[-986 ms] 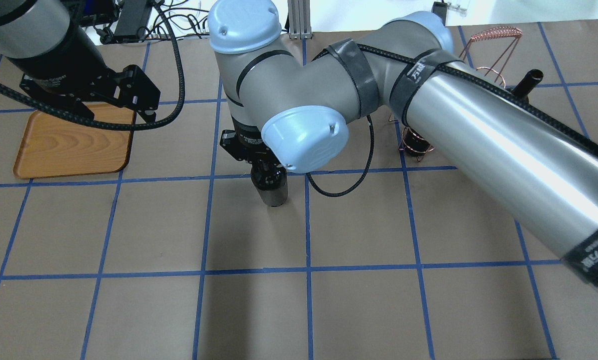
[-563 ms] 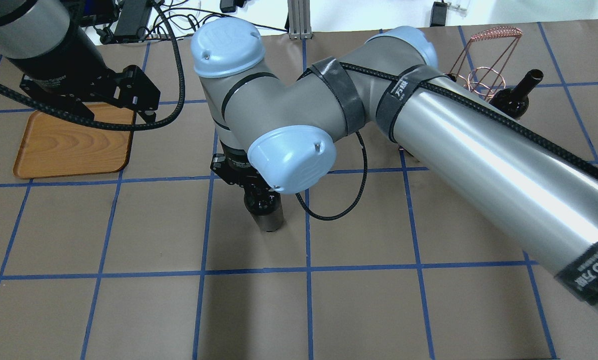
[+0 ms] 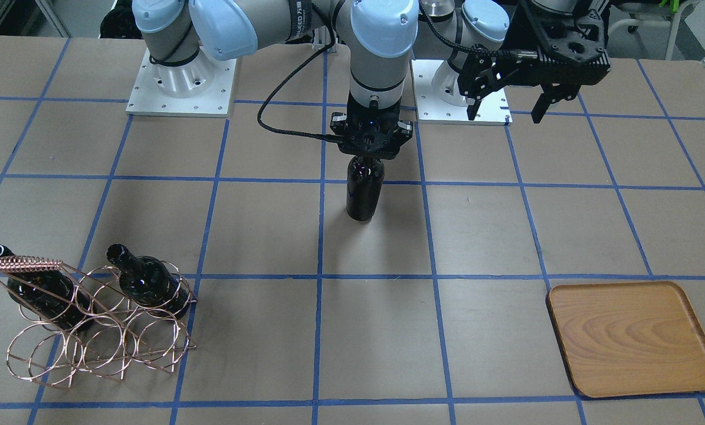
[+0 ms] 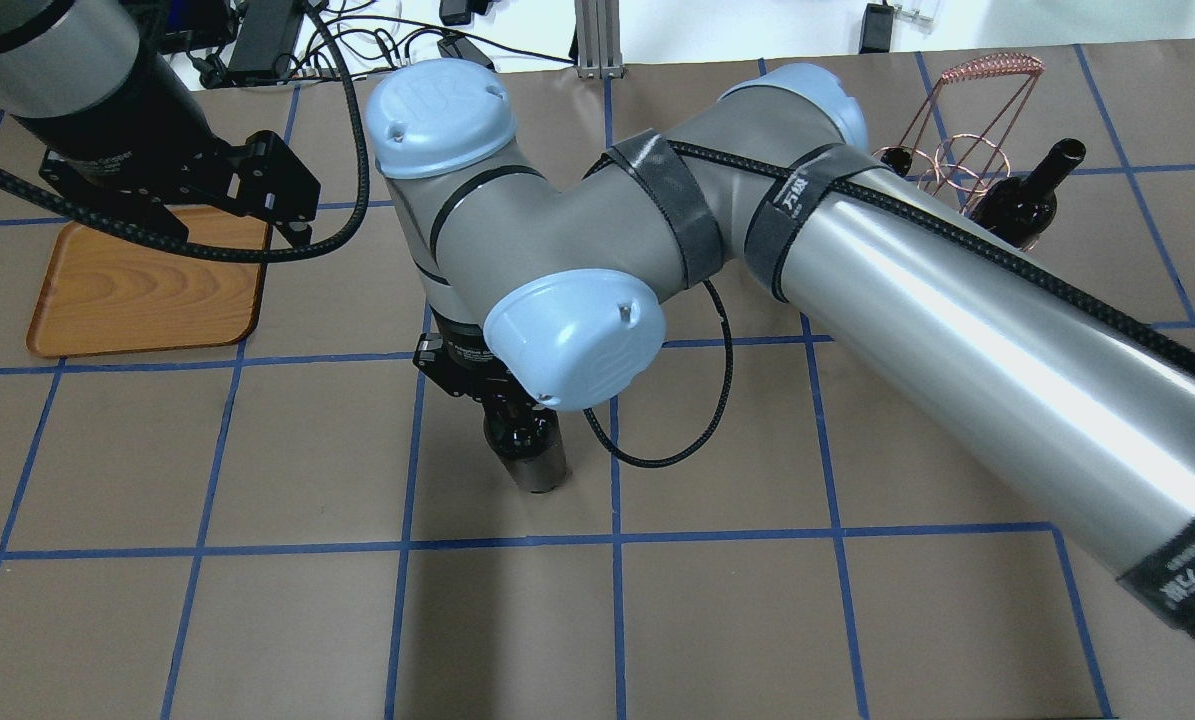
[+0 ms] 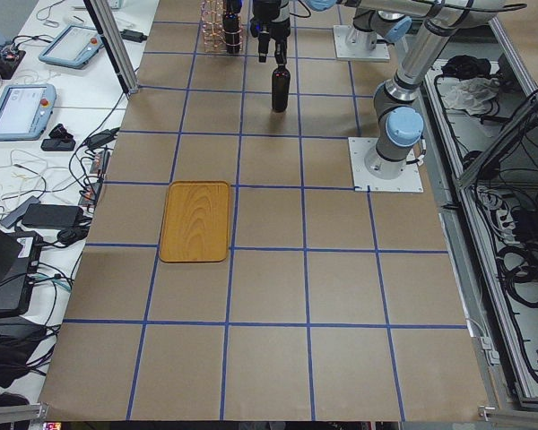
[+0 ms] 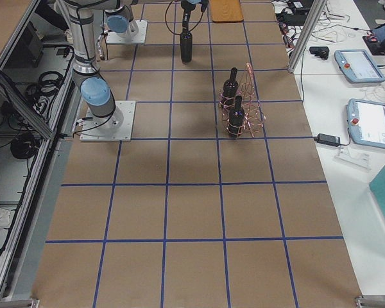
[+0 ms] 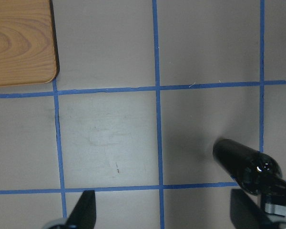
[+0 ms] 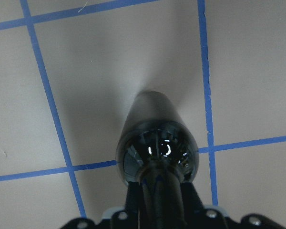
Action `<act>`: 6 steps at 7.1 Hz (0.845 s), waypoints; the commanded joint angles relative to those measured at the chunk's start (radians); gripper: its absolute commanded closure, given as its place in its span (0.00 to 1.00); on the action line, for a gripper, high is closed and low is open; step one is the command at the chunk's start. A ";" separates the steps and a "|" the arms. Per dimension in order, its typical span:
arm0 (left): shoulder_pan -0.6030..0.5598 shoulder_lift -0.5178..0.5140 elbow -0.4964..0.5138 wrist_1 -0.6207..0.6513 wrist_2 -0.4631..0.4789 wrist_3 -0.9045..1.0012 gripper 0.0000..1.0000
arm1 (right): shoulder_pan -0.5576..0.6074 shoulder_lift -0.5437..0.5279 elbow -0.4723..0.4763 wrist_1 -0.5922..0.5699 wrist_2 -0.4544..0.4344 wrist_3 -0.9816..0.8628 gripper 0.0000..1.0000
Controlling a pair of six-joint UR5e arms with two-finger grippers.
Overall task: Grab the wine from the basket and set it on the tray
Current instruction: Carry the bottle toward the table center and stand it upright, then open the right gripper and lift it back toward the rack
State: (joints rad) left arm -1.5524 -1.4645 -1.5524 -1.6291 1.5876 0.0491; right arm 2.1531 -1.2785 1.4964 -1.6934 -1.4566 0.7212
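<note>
Lower left in the front-facing view, the copper wire basket (image 3: pixel 28 262) holds two dark bottles (image 3: pixel 146 280). One wine bottle (image 3: pixel 364 195) is out, at frame centre, clasped at the neck by the right arm's fingers (image 8: pixel 133 205). It is upright, long axis vertical, neck up, base at or just above the desk (image 3: pixel 269 236); which, I cannot tell. Upper right, the left arm's fingers (image 7: pixel 83 212) gape wide, empty. The wooden tray (image 3: pixel 632 336), lower right, holds nothing: carrying and placing remain
</note>
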 commanded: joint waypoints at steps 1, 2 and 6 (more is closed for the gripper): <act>0.000 0.001 0.000 0.000 0.000 0.000 0.00 | 0.001 -0.001 -0.001 -0.008 -0.008 -0.006 0.01; 0.000 0.001 0.000 -0.002 0.000 0.000 0.00 | 0.001 -0.002 -0.001 -0.009 0.002 -0.006 0.01; -0.005 -0.002 -0.002 -0.005 -0.003 -0.012 0.00 | -0.202 -0.090 -0.011 -0.006 -0.050 -0.228 0.00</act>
State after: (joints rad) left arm -1.5534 -1.4641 -1.5534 -1.6356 1.5870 0.0456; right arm 2.0548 -1.3354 1.4856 -1.7050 -1.4921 0.6155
